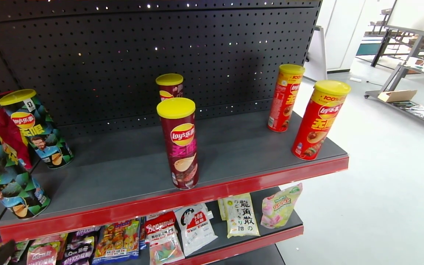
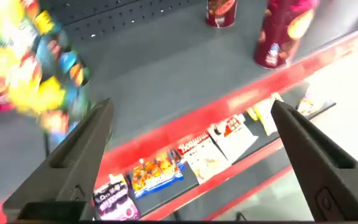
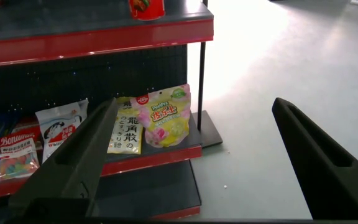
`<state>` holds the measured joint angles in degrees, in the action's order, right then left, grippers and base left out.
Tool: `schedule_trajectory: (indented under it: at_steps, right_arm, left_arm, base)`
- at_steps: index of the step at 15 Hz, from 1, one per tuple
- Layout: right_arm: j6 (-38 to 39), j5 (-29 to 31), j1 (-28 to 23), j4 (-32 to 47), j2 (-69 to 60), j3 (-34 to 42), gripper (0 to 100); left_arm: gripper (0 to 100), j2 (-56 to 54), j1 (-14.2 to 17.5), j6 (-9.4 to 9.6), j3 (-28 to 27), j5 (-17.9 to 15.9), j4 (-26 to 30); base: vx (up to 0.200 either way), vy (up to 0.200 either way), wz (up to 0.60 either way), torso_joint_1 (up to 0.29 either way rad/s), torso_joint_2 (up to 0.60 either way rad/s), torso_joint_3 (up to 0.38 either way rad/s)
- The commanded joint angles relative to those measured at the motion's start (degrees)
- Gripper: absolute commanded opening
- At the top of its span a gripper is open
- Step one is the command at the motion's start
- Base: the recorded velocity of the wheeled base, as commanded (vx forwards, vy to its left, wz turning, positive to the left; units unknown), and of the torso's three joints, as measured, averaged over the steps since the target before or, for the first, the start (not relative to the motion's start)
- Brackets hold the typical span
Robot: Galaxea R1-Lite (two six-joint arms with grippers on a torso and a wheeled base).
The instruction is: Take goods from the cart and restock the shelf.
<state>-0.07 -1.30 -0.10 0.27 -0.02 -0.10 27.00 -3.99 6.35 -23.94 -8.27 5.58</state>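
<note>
The dark shelf board (image 1: pixel 123 165) with a red front edge carries chip cans. Two maroon cans with yellow lids stand mid-shelf, one at the front (image 1: pixel 180 147) and one behind it (image 1: pixel 169 86). Two red cans (image 1: pixel 285 98) (image 1: pixel 319 121) stand at the right end, and teal-patterned cans (image 1: pixel 37 129) (image 1: pixel 2 180) stand at the left. My left gripper (image 2: pixel 191 168) is open and holds nothing; it hangs in front of the red edge (image 2: pixel 229 102), with the maroon can (image 2: pixel 281 34) beyond it. My right gripper (image 3: pixel 194 168) is open and holds nothing, low before the lower shelf.
Snack bags (image 1: pixel 197 228) lie in a row on the lower shelf, among them a pink and yellow bag (image 3: pixel 166 115) at its right end. Black pegboard (image 1: pixel 142 48) backs the shelf. Open grey floor (image 1: pixel 381 184) lies to the right, with a metal rack (image 1: pixel 410 92) farther off.
</note>
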Motion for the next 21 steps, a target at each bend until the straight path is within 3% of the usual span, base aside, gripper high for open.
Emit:
schedule_trajectory:
  at_steps: [1,5,10,16,18,21]
  right_arm:
    - [0.0,0.0,0.0,0.0,0.0,0.0,100]
    - [-0.2,0.0,0.0,0.0,0.0,0.0,100]
    - [-0.5,-0.1,0.1,0.0,0.0,0.0,100]
    - [-0.7,-0.1,0.1,0.0,0.0,0.0,100]
    - [-0.4,-0.1,0.1,0.0,0.0,0.0,100]
    - [-0.4,-0.1,0.1,0.0,0.0,0.0,100]
  left_arm:
    - [100,-15.3,0.7,-4.42,7.4,0.0,1.6]
    - [100,-22.2,0.7,-7.85,10.6,5.0,3.6]
    - [100,-22.3,0.7,-7.93,14.9,8.2,3.2]
    - [100,-22.3,0.7,-7.93,17.9,8.2,-0.1]
    - [100,-22.3,0.7,-8.02,17.4,8.3,-0.2]
    - [100,-22.3,0.8,-8.37,17.0,12.7,1.0]
  base:
    - [0.000,0.000,0.00,0.000,0.00,0.000]
    - [0.000,0.000,0.00,0.000,0.00,0.000]
    - [0.000,0.000,0.12,0.000,0.00,0.001]
    - [0.000,0.000,0.60,0.002,0.00,0.002]
    - [0.000,0.000,0.00,0.000,0.00,0.000]
    - [0.000,0.000,0.00,0.000,0.00,0.000]
